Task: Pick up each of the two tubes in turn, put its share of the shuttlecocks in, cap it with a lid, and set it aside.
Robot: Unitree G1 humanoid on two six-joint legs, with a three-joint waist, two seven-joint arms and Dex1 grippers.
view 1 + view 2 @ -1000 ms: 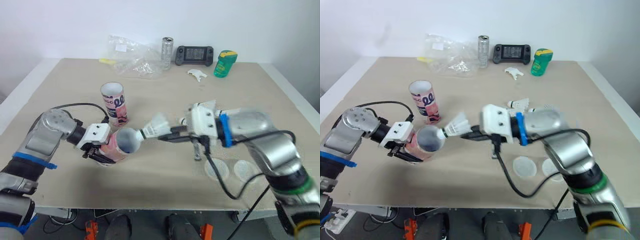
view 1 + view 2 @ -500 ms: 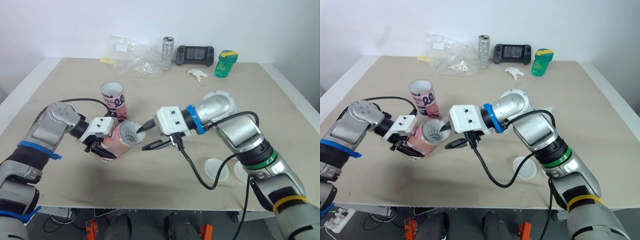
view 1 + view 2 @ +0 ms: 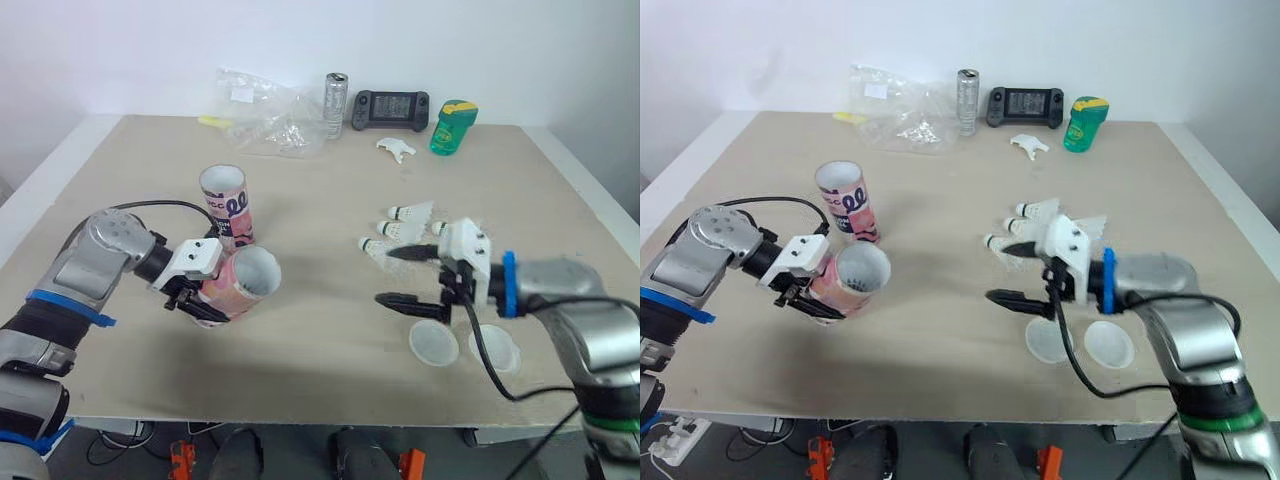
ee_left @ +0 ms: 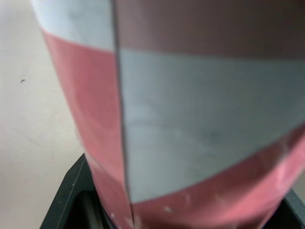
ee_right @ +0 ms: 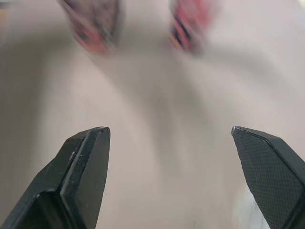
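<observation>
Pink tube (image 3: 240,285) clamped in my left gripper (image 3: 205,303); right gripper (image 3: 398,276), spread empty beside shuttlecocks (image 3: 403,232), should grab one next.

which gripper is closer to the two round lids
Right. The right gripper hovers open just beside the lids; the left gripper is across the table, gripping the tilted tube.

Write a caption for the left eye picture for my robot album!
Left gripper holds a pink tube tilted while the open right gripper hovers near loose shuttlecocks and two lids.
</observation>
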